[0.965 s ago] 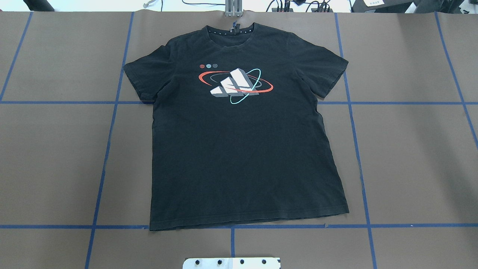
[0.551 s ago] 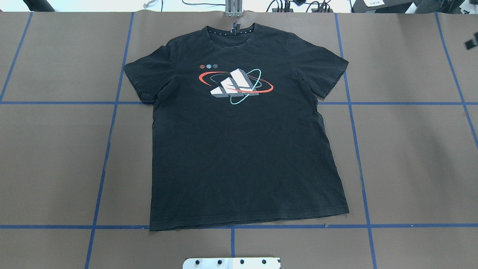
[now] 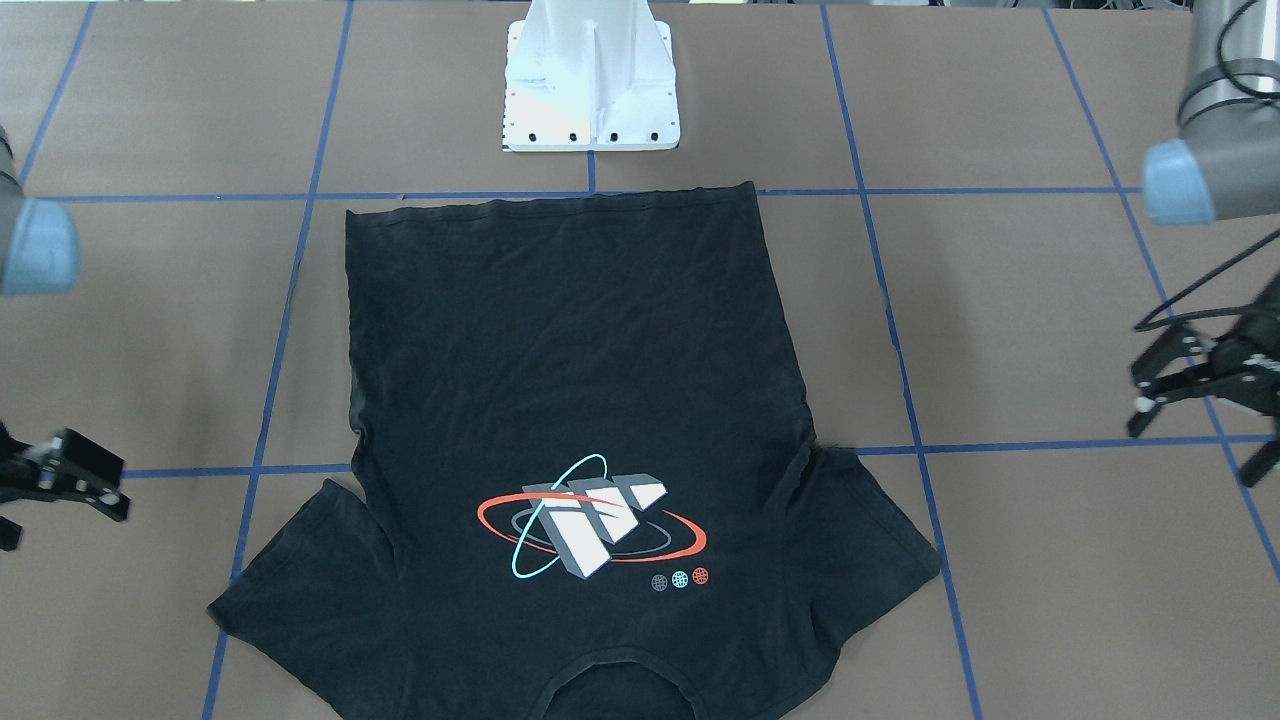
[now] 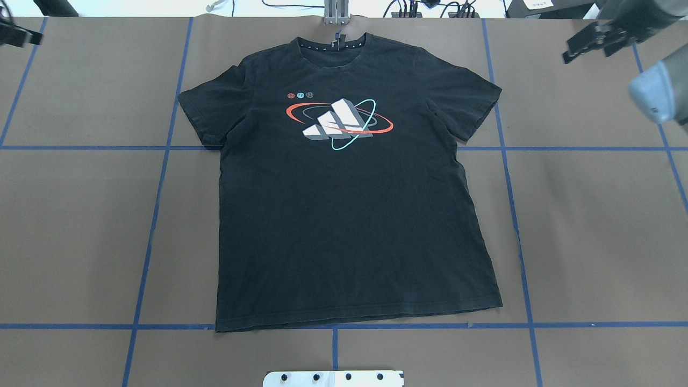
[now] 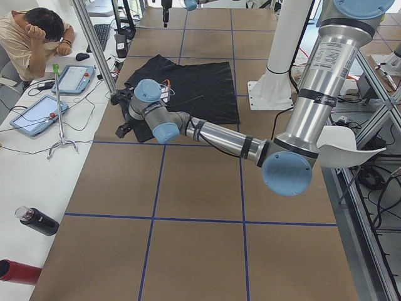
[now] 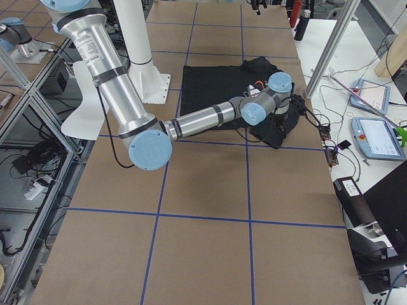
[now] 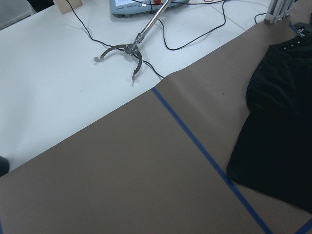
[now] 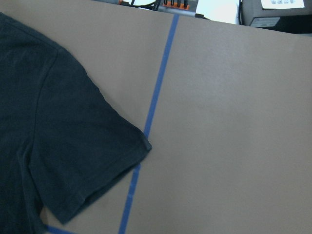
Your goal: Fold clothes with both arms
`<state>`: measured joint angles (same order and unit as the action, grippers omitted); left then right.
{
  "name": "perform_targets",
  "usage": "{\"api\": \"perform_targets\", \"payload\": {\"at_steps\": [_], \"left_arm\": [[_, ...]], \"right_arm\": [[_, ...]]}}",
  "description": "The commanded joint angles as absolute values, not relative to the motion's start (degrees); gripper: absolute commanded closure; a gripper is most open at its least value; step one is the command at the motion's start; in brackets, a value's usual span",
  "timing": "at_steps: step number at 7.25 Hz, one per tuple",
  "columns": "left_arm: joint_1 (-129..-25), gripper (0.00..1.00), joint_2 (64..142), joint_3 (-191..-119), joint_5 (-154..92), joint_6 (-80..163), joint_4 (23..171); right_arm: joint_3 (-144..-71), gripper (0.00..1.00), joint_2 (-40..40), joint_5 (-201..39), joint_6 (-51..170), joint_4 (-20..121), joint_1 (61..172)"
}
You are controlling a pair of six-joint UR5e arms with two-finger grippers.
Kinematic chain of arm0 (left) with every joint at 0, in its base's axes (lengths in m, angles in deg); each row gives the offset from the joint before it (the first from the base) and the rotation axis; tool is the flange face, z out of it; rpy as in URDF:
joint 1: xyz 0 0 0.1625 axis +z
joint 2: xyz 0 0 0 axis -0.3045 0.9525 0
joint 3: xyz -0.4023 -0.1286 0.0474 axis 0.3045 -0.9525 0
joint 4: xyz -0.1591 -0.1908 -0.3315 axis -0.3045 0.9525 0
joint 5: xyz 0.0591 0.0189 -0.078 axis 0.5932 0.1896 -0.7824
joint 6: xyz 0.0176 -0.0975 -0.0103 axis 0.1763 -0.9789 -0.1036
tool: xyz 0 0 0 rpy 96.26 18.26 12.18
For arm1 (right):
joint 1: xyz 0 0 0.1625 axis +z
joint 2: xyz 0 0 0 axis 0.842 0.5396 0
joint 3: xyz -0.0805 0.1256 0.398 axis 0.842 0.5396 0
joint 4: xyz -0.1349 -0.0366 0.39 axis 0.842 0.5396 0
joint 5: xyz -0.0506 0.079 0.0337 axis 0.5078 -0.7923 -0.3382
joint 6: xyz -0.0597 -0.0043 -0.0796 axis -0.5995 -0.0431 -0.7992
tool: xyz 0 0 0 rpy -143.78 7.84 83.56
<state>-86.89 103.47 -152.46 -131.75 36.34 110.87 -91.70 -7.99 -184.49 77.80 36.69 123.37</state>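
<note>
The black T-shirt [image 4: 349, 204] lies flat and spread on the brown table, print up, collar at the far edge; it also shows in the front view [image 3: 570, 400]. My left gripper [image 3: 1140, 400] hovers open and empty beyond the shirt's left sleeve, and shows at the overhead view's top-left corner [image 4: 19, 35]. My right gripper [image 3: 62, 505] hovers open and empty beyond the right sleeve, at the overhead view's top right [image 4: 591, 45]. The left wrist view shows the sleeve and collar side [image 7: 278, 122]; the right wrist view shows the other sleeve [image 8: 63, 131]. Neither gripper touches the cloth.
The white pedestal base [image 3: 592, 80] stands at the table's near edge behind the shirt's hem. Blue tape lines [image 4: 156, 204] grid the brown table. Past the far edge are a white bench with cables, a metal stand foot [image 7: 122, 51], tablets and a seated operator [image 5: 37, 37].
Both grippers have come into the overhead view at the far corners, the left at top left, the right at top right. The shirt has not moved.
</note>
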Motion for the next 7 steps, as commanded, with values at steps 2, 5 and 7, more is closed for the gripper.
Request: {"api": "perform_targets", "payload": {"at_steps": [2, 5, 7], "left_arm": [[-81.8, 0.00, 105.7, -152.6, -128.6, 30.0, 111.3], [-81.8, 0.00, 105.7, -152.7, -128.6, 29.9, 111.3], [-81.8, 0.00, 105.7, -152.7, -128.5, 30.0, 111.3]], "right_arm": [[-75.3, 0.02, -12.8, -177.3, 86.1, 18.9, 117.9], [-68.1, 0.16, -15.5, -171.3, 87.5, 13.9, 113.9], [-65.6, 0.23, -16.4, -169.5, 87.3, 13.9, 113.2]]}}
